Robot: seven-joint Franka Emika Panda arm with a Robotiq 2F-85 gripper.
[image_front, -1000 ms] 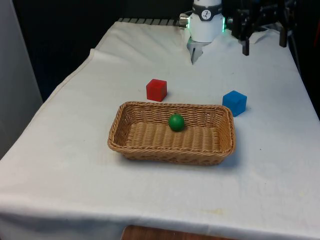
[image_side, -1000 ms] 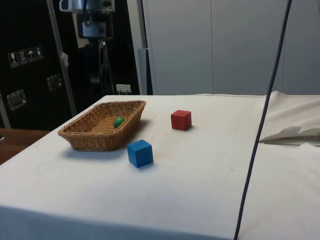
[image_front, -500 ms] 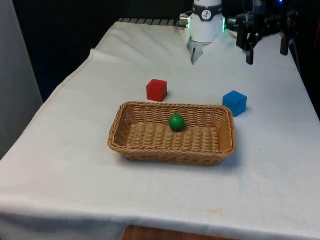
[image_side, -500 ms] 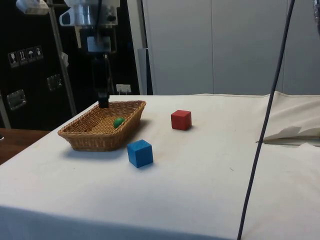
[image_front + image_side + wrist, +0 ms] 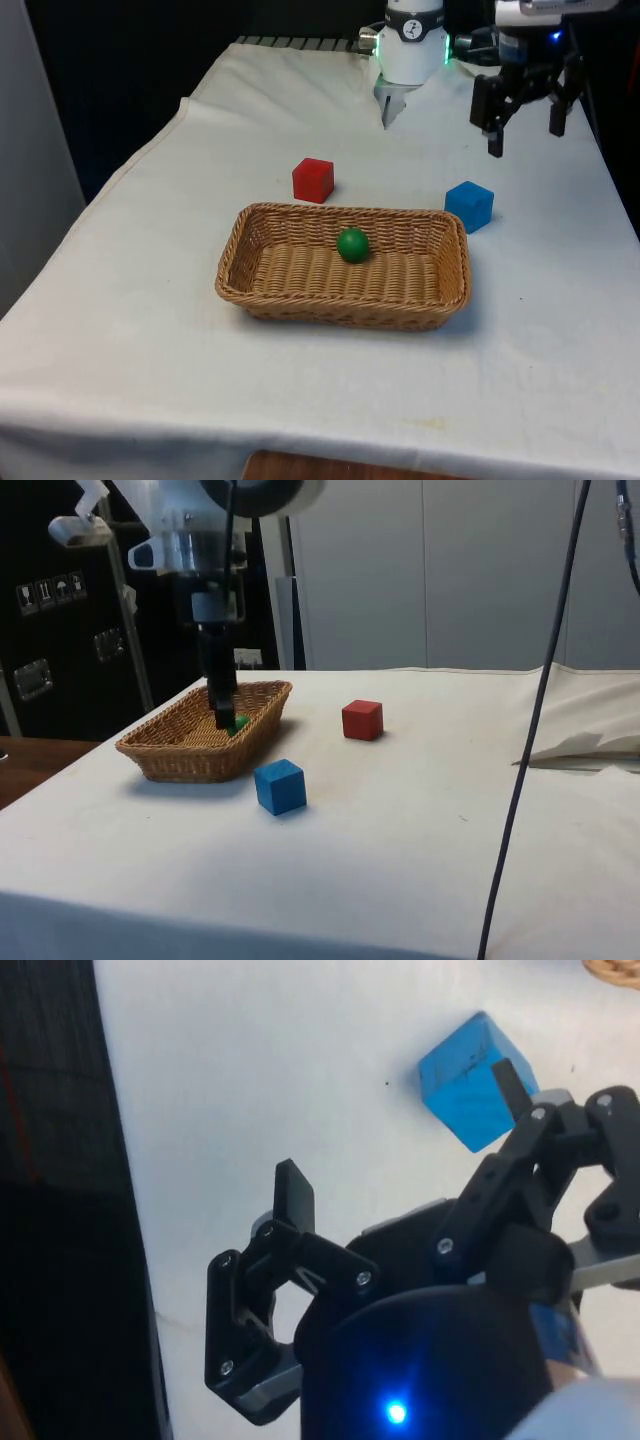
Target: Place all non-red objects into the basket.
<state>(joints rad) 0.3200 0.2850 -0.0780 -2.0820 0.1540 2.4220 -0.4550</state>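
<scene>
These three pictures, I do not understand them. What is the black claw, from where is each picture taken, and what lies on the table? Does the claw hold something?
The black claw is the gripper of a robot arm: two fingers that close on things to lift them. Here the fingers stand apart and hold nothing.

One picture looks across the table from the front, one looks from the table's side, and one comes from a camera on the arm's wrist, looking down past the fingers.

On the white cloth stands a wicker basket with a green ball inside. A red cube sits beyond the basket, and a blue cube sits near the basket's corner on the front view's right. The gripper hangs in the air above the blue cube, which lies near the fingers in the wrist view.
</scene>
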